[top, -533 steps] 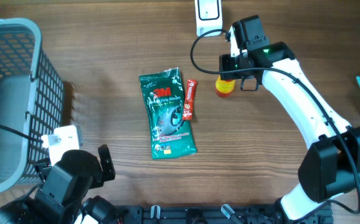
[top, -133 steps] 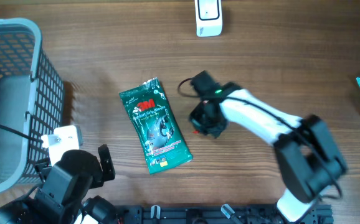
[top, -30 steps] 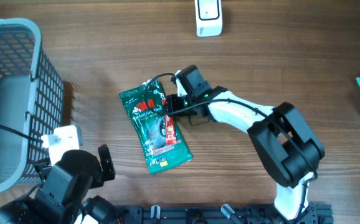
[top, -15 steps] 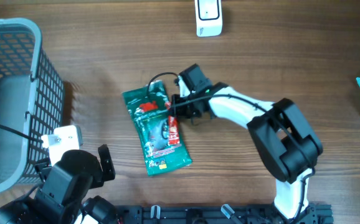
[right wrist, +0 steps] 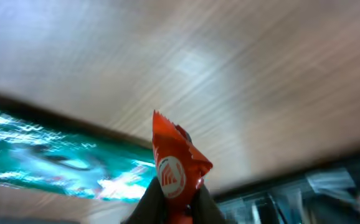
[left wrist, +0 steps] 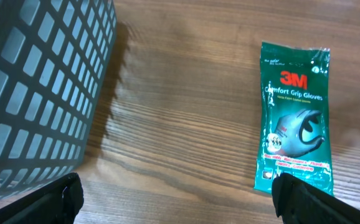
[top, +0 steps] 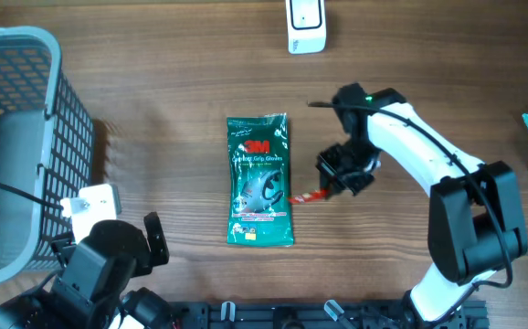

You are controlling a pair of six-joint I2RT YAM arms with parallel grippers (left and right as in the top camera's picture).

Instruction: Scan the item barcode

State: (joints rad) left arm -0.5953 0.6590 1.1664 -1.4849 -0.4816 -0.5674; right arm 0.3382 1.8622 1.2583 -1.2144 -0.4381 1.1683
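Red packet (top: 311,195) is clamped at one end in the closed jaws of the right gripper (top: 330,185), just right of the green glove pack (left wrist: 296,118). The pack label reads "3M Comfort Grip Gloves". The packet bears a white logo; its text is unreadable. Left gripper (left wrist: 177,198) jaws stand fully apart, holding nothing, beside the basket (left wrist: 37,81).

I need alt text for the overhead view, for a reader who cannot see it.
From above, the right gripper is shut on a small red packet, just right of a green glove package lying flat on the wooden table. A grey basket stands at the left edge and a white device at the top edge.
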